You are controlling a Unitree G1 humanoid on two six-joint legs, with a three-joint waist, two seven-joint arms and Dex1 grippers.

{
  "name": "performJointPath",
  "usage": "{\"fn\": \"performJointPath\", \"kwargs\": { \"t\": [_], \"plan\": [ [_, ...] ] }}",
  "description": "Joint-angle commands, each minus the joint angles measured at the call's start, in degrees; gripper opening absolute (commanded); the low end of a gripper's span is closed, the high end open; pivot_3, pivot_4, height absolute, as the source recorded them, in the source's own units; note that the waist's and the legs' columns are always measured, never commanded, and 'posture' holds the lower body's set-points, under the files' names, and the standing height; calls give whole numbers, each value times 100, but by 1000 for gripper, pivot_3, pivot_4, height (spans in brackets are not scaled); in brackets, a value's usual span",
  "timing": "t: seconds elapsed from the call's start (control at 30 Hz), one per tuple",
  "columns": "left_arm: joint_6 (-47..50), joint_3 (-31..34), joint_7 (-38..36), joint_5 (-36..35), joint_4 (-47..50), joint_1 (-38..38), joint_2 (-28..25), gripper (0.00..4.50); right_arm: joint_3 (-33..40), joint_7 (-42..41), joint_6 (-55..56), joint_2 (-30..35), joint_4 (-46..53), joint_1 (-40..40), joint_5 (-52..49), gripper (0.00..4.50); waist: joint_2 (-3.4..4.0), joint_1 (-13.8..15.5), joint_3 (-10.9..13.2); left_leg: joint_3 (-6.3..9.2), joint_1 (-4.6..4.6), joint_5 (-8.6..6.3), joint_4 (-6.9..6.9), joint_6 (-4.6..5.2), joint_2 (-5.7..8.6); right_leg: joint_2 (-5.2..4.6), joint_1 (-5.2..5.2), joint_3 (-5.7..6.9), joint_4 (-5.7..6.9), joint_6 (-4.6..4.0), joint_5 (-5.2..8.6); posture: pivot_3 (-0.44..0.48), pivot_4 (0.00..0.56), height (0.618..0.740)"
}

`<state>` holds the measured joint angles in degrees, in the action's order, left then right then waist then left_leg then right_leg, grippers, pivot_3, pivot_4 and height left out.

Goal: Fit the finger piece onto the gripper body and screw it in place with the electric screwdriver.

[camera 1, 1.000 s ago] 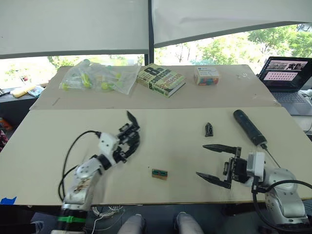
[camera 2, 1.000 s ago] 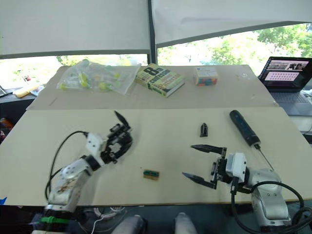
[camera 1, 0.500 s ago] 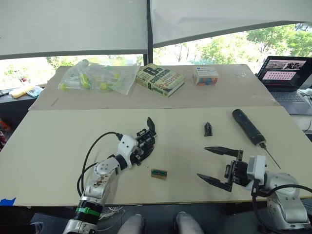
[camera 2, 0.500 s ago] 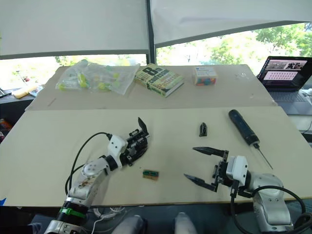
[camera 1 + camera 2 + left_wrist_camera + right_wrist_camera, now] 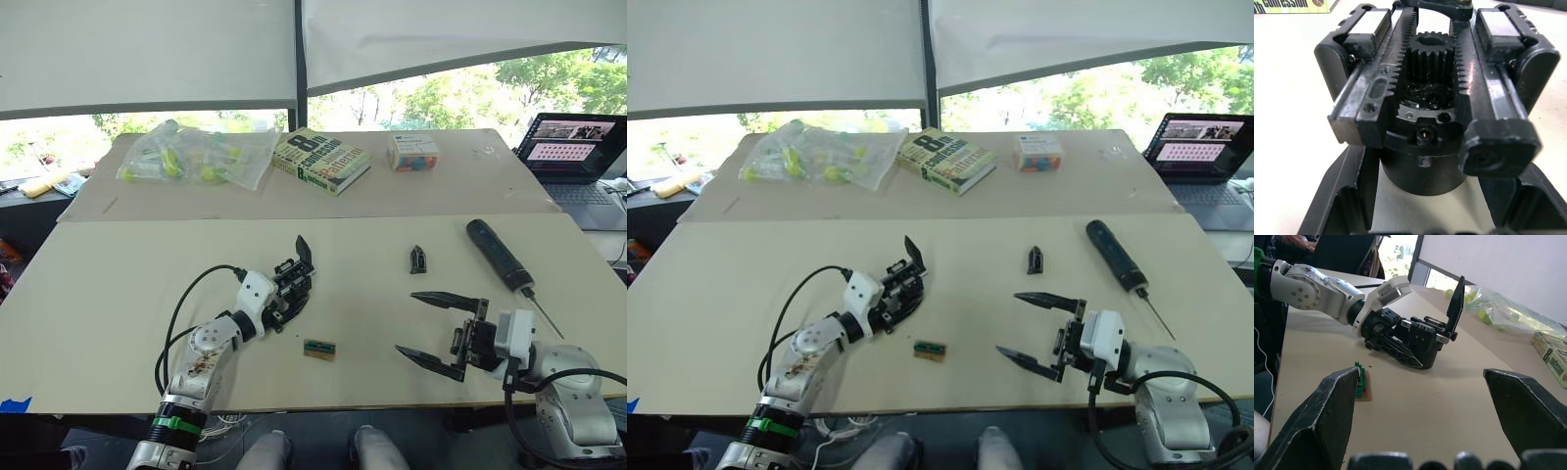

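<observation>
Gripper body (image 5: 292, 282) clamped upright on counter (image 5: 118, 284) by left hand (image 5: 284, 294), steadied for fitting. Right hand (image 5: 426, 328) spread, empty, near finger piece (image 5: 418, 259); electric screwdriver (image 5: 500, 257) beside.

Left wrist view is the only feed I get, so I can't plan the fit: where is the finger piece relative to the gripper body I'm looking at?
Observer: The finger piece lies loose on the table, to the robot's right of the gripper body and well apart from it.
Operator: And the screwdriver?
Observer: The electric screwdriver lies farther right still, its bit pointing toward the table's near edge.
Operator: Is the right gripper free?
Observer: Yes, the right gripper is open and empty, nearer the robot than the finger piece.
</observation>
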<state>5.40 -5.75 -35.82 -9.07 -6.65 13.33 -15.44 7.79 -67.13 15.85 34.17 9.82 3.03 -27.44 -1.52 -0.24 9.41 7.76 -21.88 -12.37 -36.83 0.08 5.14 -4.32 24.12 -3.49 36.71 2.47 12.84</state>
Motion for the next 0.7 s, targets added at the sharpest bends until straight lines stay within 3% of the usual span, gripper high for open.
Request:
{"fn": "performJointPath", "kwargs": {
  "t": [0.03,0.07,0.1,0.37,0.7],
  "plan": [
    [-87,74,-11,-66,157,-44,-18,3985,76,83,136,12,194,-53,-34,4500,0,0,0,0,1,0,0,0,0,0,-1,0,0,0,0,0,150,740],
    [-81,86,-18,-78,182,-65,-33,4445,76,91,134,12,197,-52,-31,4500,0,-2,0,0,1,0,0,0,0,0,0,0,0,0,0,0,150,740],
    [-66,103,-32,-101,208,-86,-49,4481,75,102,132,12,201,-50,-29,4500,0,-2,0,0,1,0,0,0,0,0,-1,0,0,0,0,0,150,740],
    [-58,346,-343,-338,251,-147,-301,4481,29,206,160,-24,239,-16,3,4500,0,-23,0,1,3,0,0,0,-1,1,0,-1,1,0,0,0,150,740],
    [-259,685,-2003,-981,-383,85,-1253,4481,34,346,173,-60,356,104,44,4500,3,-42,0,3,5,0,0,0,-1,2,0,-1,2,0,0,0,150,740]
  ]
}}
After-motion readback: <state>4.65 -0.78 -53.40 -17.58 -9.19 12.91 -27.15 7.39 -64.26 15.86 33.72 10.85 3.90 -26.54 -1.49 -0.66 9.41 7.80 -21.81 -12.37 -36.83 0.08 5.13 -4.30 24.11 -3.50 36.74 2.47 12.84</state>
